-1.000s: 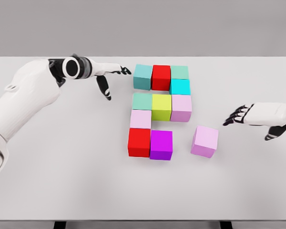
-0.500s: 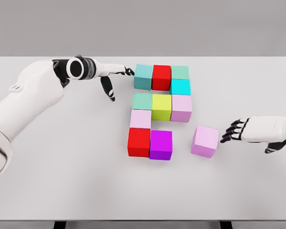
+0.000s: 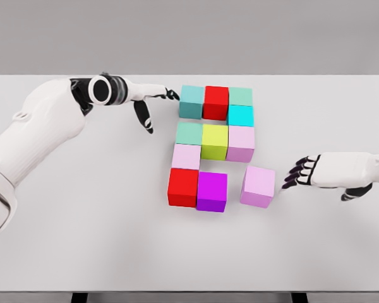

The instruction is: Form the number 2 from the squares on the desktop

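White bench (image 3: 82, 252) fills your view, its far edge running along the top and its near edge along the bottom. Your left arm reaches across from the left edge, and its left hand (image 3: 148, 104) hovers toward the far edge with fingers spread loosely, holding nothing, the fingertips just beside the teal cube (image 3: 191, 101). Your right hand (image 3: 309, 172) comes in from the right edge, fingers extended and open, gripping nothing, its fingertips (image 3: 289, 177) just beside or touching the right face of the loose pink cube (image 3: 259, 185); you cannot tell which. The assembled cubes sit around the middle of the bench: teal, red cube (image 3: 215, 101) and mint cube (image 3: 240, 95) in the far row, a cyan cube (image 3: 239, 115) under the mint, then a green cube (image 3: 189, 132), yellow cube (image 3: 214, 141) and lilac cube (image 3: 241, 142), a pale pink cube (image 3: 186, 156) below, and a second red cube (image 3: 182, 186) with a magenta cube (image 3: 212, 190) nearest you. The loose pink cube stands just right of the magenta one, a narrow gap between them.
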Controlling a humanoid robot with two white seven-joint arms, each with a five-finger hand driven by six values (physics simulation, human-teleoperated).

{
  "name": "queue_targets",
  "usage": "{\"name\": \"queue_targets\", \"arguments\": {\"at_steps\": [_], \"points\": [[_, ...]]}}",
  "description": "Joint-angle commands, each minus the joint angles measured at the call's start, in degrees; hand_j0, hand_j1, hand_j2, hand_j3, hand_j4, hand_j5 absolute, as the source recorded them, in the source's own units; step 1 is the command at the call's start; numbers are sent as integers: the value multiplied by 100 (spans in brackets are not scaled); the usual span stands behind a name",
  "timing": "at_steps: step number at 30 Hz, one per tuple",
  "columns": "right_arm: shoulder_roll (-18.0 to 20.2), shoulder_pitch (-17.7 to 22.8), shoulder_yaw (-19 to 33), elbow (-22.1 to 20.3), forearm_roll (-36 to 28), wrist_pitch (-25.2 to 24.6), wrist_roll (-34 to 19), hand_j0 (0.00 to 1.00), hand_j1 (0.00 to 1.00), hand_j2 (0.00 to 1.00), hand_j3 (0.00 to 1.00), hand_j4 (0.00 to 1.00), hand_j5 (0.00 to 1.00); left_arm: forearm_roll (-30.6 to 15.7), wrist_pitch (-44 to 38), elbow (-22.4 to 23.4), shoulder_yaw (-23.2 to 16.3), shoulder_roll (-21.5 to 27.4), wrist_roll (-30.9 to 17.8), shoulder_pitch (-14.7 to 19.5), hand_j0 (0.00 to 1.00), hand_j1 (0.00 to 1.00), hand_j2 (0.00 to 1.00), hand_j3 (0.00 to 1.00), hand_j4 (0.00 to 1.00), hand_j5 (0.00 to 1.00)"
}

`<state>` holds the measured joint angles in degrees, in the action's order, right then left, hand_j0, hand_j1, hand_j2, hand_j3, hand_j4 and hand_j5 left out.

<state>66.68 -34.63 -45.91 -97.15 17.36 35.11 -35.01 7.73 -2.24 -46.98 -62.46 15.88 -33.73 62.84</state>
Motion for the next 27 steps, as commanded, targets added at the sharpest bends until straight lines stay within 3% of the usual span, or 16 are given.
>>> {"name": "queue_targets", "arguments": {"at_steps": [1, 4, 8, 13, 27], "points": [[-6, -9, 47, 380, -31, -11, 1, 100, 100, 100, 100, 100, 100, -34, -13, 31, 23, 56, 25, 0, 100, 100, 100, 100, 100, 100], [-173, -88, 38, 609, -22, -11, 1, 100, 100, 100, 100, 100, 100, -78, 4, 22, 32, 143, 25, 18, 100, 100, 100, 100, 100, 100], [-480, -106, 20, 609, 13, -11, 1, 100, 100, 100, 100, 100, 100, -570, 346, -49, 32, 565, -72, 26, 100, 100, 100, 100, 100, 100], [-542, -211, 29, 706, -5, -11, 1, 100, 100, 100, 100, 100, 100, -614, 751, -57, 15, 531, -127, -18, 100, 100, 100, 100, 100, 100], [-577, -185, -94, 161, 4, -11, 1, 100, 100, 100, 100, 100, 100, -588, 708, 13, 15, 223, -127, -26, 100, 100, 100, 100, 100, 100]]}}
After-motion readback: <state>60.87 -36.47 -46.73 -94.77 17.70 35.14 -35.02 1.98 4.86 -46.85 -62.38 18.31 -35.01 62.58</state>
